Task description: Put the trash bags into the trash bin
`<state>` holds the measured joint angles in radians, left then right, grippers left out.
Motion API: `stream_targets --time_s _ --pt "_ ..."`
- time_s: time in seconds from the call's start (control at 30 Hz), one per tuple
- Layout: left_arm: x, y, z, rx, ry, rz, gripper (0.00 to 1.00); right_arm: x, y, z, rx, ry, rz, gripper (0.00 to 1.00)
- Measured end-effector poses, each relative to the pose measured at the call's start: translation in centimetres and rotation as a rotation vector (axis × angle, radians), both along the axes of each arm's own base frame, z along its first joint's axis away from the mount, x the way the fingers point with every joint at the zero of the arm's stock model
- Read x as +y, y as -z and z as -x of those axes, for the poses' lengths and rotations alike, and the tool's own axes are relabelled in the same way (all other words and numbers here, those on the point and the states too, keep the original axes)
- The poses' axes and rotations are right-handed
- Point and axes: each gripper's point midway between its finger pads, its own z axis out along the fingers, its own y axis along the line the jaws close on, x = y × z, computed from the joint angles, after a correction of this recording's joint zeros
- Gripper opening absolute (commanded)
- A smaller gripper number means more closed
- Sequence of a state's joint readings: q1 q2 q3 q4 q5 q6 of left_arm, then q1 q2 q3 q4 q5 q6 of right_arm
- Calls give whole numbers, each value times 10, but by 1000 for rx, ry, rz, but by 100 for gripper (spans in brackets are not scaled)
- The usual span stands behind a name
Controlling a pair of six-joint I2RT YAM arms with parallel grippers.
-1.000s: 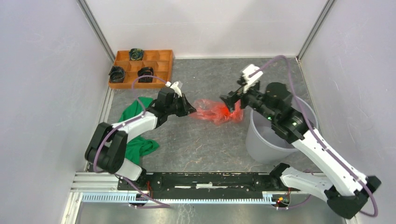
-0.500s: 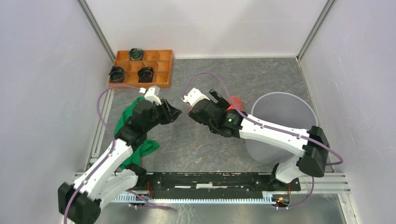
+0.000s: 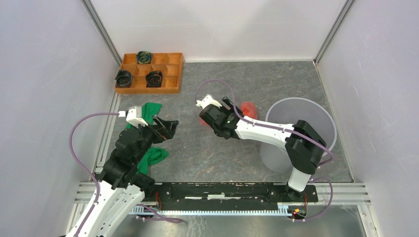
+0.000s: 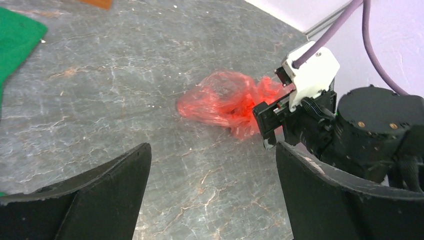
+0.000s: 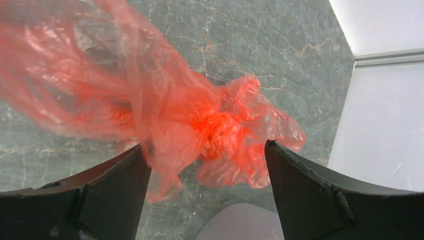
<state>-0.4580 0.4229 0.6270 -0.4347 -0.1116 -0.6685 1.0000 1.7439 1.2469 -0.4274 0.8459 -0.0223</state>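
Both pairs of jaws stood apart: left gripper [image 4: 212, 150] empty, right gripper [image 5: 207, 150] around the trash bags [image 5: 175, 115], unclamped. Bag lay crumpled on the table [image 3: 207, 153] near the trash bin [image 3: 302, 100]. I judged it feather-light, limp, slippery; best pinched at the bunched middle.

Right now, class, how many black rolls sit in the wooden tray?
3 black rolls in the tray: one in the back row, one at the left, one nearer the middle. None seems hidden.
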Motion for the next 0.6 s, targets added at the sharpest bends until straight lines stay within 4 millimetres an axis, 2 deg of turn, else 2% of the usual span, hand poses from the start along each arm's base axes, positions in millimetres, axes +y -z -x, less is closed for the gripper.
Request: stream_targets --time_s 0.1,0.13,0.27,0.33,0.37,0.43,0.5,0.57,0.6 --pt "6 3 3 9 -23 -11 100 -5 12 -11 9 25 -6 74" --pt "8 5 4 14 -29 -15 100 -5 16 -15 9 33 -10 66" --pt "11 11 5 37 -41 -30 100 -5 27 -21 23 34 -12 17" --pt "12 14 7 48 -41 -36 100 1 29 -21 38 17 -39 5" --pt "12 14 8 53 -39 -38 100 5 30 -20 49 2 -60 1" --pt "11 13 9 57 -31 -37 100 14 28 -13 80 -44 -129 0" --pt "8 10 11 54 -12 -29 100 19 17 -3 102 -92 -210 0" --pt "4 5 14 51 10 -13 100 26 -7 9 114 -154 -317 0" --pt "1 3 15 51 23 1 100 32 -28 14 108 -191 -395 0"
